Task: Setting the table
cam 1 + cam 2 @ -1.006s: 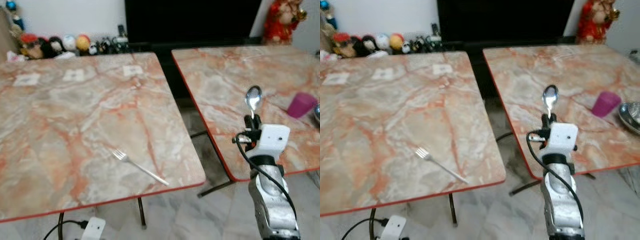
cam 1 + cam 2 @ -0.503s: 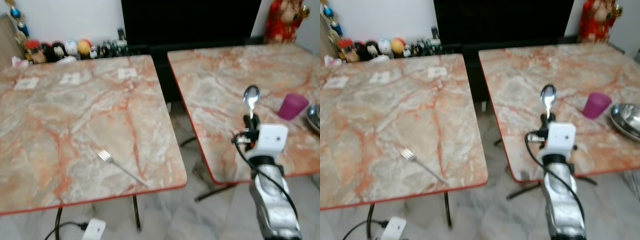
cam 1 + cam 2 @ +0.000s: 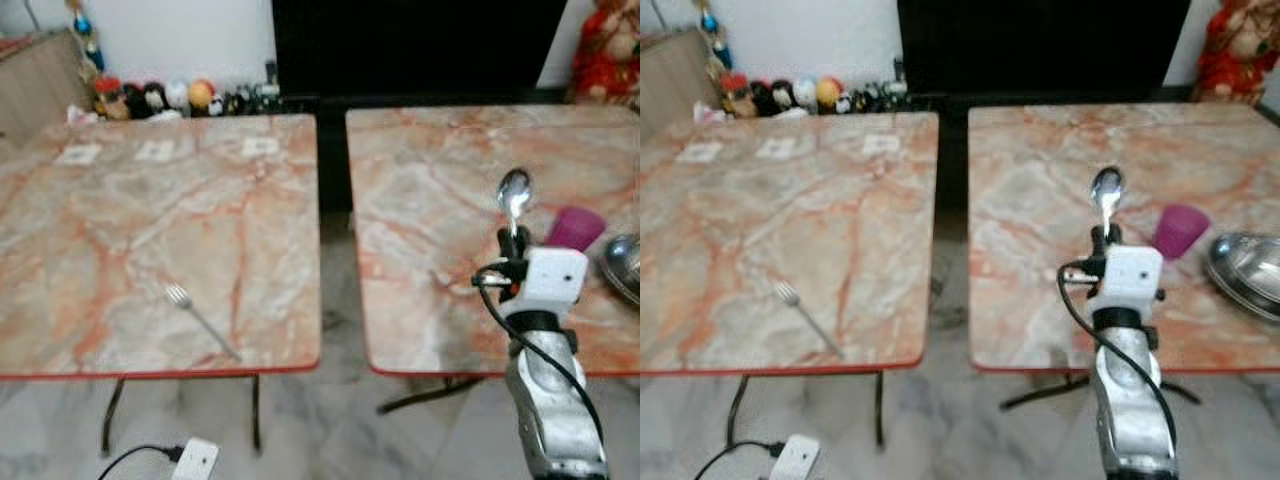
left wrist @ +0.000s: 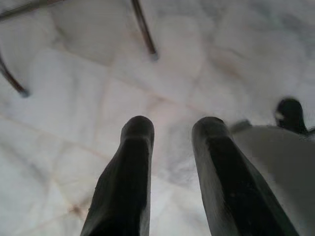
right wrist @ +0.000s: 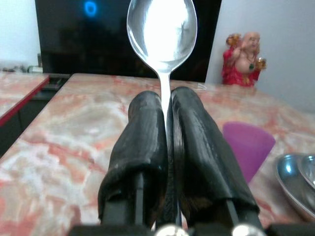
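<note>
The right gripper (image 3: 1105, 236), lower right of centre, pinched a shiny steel spoon (image 3: 1106, 194) upright above the right marble-patterned table (image 3: 1040, 200). A purple plastic cup (image 3: 1178, 230) stood just right. A steel fork (image 3: 201, 320) lay lower left. The left gripper (image 4: 172, 147) hung narrowly parted over pale floor.

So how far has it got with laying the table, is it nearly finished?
Not nearly, I'd say. Done: a silver metal fork already lies on the left marble-patterned table. In hand: the right gripper holds a shiny metal spoon upright, jaws shut on its handle, by the right marble-patterned table. Left: the spoon, a purple plastic cup and a steel bowl are not laid out with the fork.
</note>
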